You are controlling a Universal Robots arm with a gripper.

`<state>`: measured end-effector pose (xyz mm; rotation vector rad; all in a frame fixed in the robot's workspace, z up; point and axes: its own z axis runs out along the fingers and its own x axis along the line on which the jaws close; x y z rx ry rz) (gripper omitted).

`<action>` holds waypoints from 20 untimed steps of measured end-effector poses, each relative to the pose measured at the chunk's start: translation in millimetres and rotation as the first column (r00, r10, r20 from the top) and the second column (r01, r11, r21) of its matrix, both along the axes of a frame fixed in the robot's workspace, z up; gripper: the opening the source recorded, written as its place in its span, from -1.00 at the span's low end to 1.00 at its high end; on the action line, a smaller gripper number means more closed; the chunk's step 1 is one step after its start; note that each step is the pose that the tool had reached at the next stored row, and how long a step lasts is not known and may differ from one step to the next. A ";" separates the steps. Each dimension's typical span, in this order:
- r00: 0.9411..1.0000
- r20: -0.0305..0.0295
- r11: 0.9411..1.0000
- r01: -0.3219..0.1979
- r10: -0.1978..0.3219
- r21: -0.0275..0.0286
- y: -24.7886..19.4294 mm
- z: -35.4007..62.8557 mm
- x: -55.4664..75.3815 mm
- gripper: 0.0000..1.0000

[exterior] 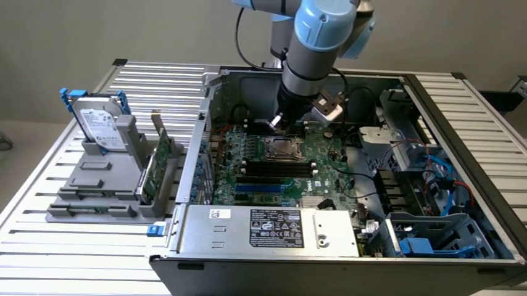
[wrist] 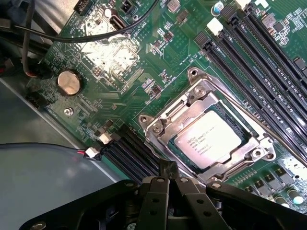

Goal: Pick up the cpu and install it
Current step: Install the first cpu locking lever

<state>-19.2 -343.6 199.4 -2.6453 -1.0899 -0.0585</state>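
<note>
Silver-grey metal tops the small flat square cpu [wrist: 214,139], which sits in the steel-framed socket [wrist: 160,125] on the green motherboard [wrist: 86,110] inside the open grey computer case [exterior: 329,277]. The black gripper [wrist: 168,173] hangs just beside the socket's edge, fingers pressed together, holding nothing.

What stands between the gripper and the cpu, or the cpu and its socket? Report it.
Nothing visible does. The cpu already lies inside the metal socket frame on the green board. The shut gripper hangs close beside that frame, with no cable or part between.
</note>
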 end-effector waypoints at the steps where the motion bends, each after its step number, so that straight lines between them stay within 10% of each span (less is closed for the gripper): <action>1: 1.000 -0.001 1.000 0.000 0.000 0.000 0.0 -0.3 0.5 -0.79; 20: 1.000 -0.005 1.000 0.000 0.000 -0.005 0.0 -4.0 6.9 -0.79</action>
